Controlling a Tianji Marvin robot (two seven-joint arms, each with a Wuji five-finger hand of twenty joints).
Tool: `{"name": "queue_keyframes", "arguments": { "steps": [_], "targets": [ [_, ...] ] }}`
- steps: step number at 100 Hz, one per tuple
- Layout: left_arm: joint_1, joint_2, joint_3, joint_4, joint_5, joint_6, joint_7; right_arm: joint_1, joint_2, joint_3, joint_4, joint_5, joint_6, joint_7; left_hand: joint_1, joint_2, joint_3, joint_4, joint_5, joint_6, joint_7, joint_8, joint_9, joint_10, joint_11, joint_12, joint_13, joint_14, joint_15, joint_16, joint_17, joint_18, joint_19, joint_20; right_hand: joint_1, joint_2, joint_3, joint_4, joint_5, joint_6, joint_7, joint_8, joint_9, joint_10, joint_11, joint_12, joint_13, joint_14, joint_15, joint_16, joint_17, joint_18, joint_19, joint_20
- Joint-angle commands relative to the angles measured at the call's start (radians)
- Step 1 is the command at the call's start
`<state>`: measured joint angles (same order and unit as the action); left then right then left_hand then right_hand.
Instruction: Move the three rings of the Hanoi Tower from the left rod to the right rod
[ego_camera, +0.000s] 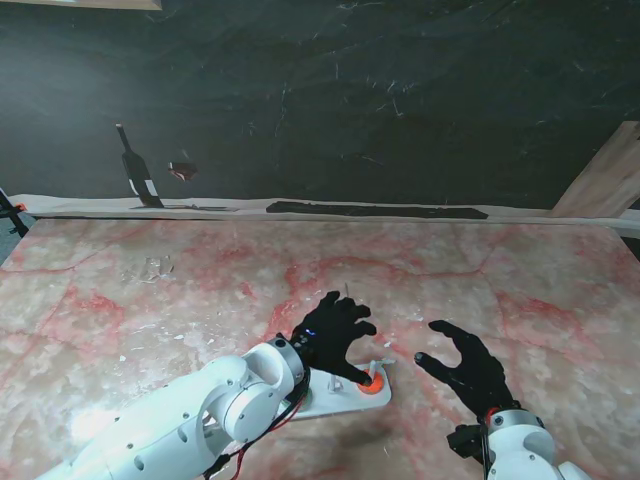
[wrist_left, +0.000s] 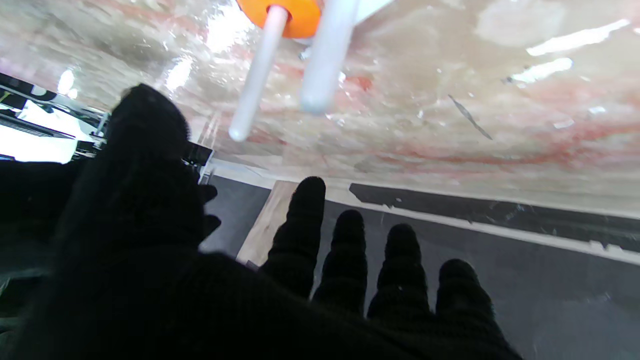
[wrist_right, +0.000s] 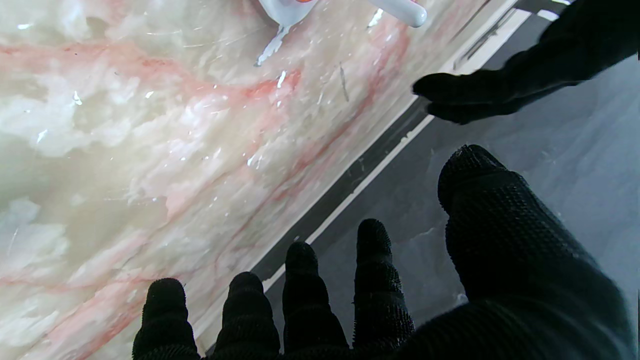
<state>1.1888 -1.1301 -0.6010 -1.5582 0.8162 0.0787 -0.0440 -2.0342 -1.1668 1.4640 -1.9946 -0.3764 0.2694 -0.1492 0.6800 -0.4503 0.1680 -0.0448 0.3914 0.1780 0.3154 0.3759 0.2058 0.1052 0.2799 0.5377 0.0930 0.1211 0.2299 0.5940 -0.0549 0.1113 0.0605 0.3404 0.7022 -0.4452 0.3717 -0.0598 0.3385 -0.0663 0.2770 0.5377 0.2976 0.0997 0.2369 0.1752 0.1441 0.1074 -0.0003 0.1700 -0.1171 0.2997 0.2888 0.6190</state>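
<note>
This looks like a robot test bench in a lab or studio: a glossy pink-and-white marble-patterned worktop (ego_camera: 480, 270) stands against a dark grey, scratched backdrop wall (ego_camera: 380, 90), with a pale wooden board (ego_camera: 608, 180) leaning at the right edge and little else.

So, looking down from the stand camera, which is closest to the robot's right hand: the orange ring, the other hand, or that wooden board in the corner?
From the right hand:
1. Orange ring, just to its left on the white base.
2. Left hand, farther left, over the base.
3. Wooden board, far off at the table's far right corner.
</note>
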Motion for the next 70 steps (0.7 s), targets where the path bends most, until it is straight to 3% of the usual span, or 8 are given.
{"name": "queue_keyframes", "arguments": {
  "steps": [1, 16, 33, 48, 70],
  "targets": [
    [0.051, 0.027, -0.027, -0.051, 0.015, 0.016, -0.004, -0.004, -0.001, -0.001, 0.0, 0.003, -0.005, 0.003, -0.009, 0.035, -0.035, 0.048, -0.01, -0.008, -0.007, 0.004, -0.023, 0.039, -0.001, 0.009, -0.029, 0.008, -0.009, 0.012, -0.002, 0.01, -0.004, -0.005, -0.019, -0.013, 0.001, 0.015, -0.029, -0.001, -0.015, 0.007, -0.035, -0.004, 0.012, -0.005, 0.008, -0.002, -0.005, 0.009, -0.01, -0.01, -0.016, 0.001],
    [0.202, 0.06, -0.16, -0.154, 0.124, 0.048, -0.042, -0.005, -0.002, -0.001, -0.001, 0.005, -0.006, 0.001, -0.004, 0.042, -0.046, 0.062, -0.017, -0.001, -0.01, 0.007, -0.02, 0.039, 0.004, 0.006, -0.03, 0.009, -0.002, 0.006, -0.004, 0.011, 0.0, 0.001, -0.018, -0.013, 0.003, 0.015, -0.03, 0.0, -0.015, 0.007, -0.035, -0.004, 0.013, -0.005, 0.008, -0.002, -0.005, 0.009, -0.01, -0.01, -0.015, 0.003],
    [0.337, 0.078, -0.272, -0.2, 0.199, 0.082, -0.07, -0.004, -0.001, -0.003, -0.001, 0.004, -0.007, 0.003, 0.001, 0.033, -0.061, 0.071, -0.077, 0.012, -0.031, 0.005, -0.023, 0.046, 0.007, 0.003, -0.033, 0.014, -0.001, 0.0, -0.006, 0.015, 0.001, 0.004, -0.019, -0.013, 0.004, 0.014, -0.028, 0.0, -0.015, 0.007, -0.035, -0.003, 0.013, -0.005, 0.008, -0.003, -0.005, 0.009, -0.011, -0.01, -0.014, 0.004],
    [0.382, 0.084, -0.301, -0.195, 0.206, 0.108, -0.098, -0.004, 0.0, -0.004, -0.001, 0.0, -0.009, 0.006, 0.009, 0.003, -0.08, 0.072, -0.154, 0.021, -0.059, 0.0, -0.041, 0.048, -0.011, -0.007, -0.044, 0.013, -0.023, -0.009, -0.007, 0.017, -0.006, -0.002, -0.02, -0.015, 0.005, 0.014, -0.029, -0.001, -0.015, 0.007, -0.034, -0.004, 0.014, -0.005, 0.009, -0.003, -0.005, 0.009, -0.011, -0.01, -0.014, 0.005],
    [0.376, 0.085, -0.284, -0.152, 0.198, 0.138, -0.098, -0.002, 0.001, -0.004, 0.001, -0.004, -0.01, 0.009, 0.03, -0.025, -0.088, 0.072, -0.171, 0.004, -0.061, 0.006, -0.032, 0.039, -0.001, 0.002, -0.041, 0.012, -0.028, -0.003, -0.003, 0.018, -0.011, -0.008, -0.022, -0.015, 0.006, 0.014, -0.028, 0.001, -0.015, 0.007, -0.034, -0.004, 0.014, -0.005, 0.008, -0.002, -0.005, 0.009, -0.011, -0.01, -0.015, 0.006]
  ]
}}
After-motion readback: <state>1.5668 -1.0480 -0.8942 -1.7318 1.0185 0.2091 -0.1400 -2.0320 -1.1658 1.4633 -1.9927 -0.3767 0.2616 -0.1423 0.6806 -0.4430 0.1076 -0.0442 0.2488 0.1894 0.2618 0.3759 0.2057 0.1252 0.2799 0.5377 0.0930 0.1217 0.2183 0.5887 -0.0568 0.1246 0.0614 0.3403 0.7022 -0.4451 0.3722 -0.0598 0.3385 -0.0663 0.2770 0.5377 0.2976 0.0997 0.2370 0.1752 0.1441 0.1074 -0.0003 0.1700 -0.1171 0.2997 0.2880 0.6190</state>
